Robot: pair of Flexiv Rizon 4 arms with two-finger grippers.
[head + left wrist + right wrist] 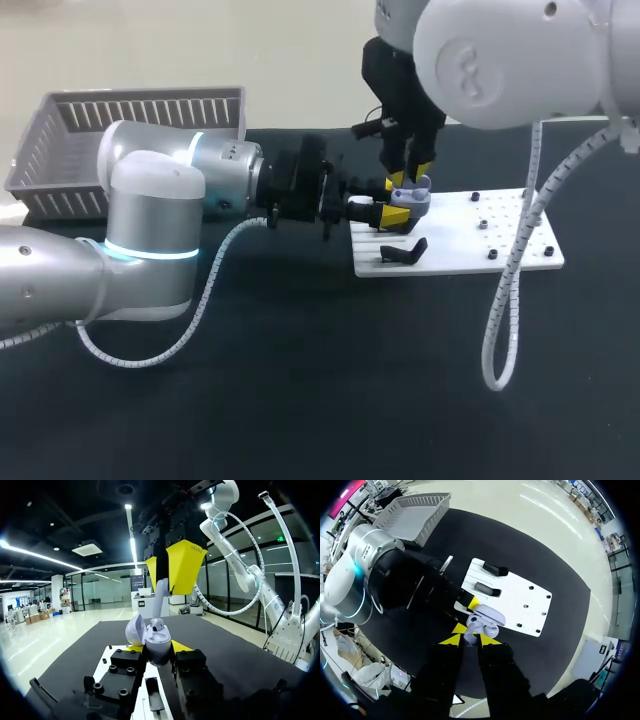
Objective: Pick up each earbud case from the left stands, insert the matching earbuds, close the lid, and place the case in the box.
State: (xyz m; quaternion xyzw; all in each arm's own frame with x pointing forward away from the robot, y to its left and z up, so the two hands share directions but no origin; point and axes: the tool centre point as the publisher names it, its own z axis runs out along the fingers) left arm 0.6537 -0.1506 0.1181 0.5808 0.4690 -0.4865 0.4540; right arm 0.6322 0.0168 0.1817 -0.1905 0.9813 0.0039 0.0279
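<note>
A pale lavender earbud case is held with its lid open, above the left end of the white board. My left gripper is shut on the case body from both sides. My right gripper comes down from above, shut on the head of a white earbud. The earbud's stem end sits at the case's opening. From the right wrist, the case shows just ahead of my fingertips.
Two black stands sit on the white board, one near its front left corner. A grey slatted basket stands at the back left of the black table. My right arm's cable hangs over the board.
</note>
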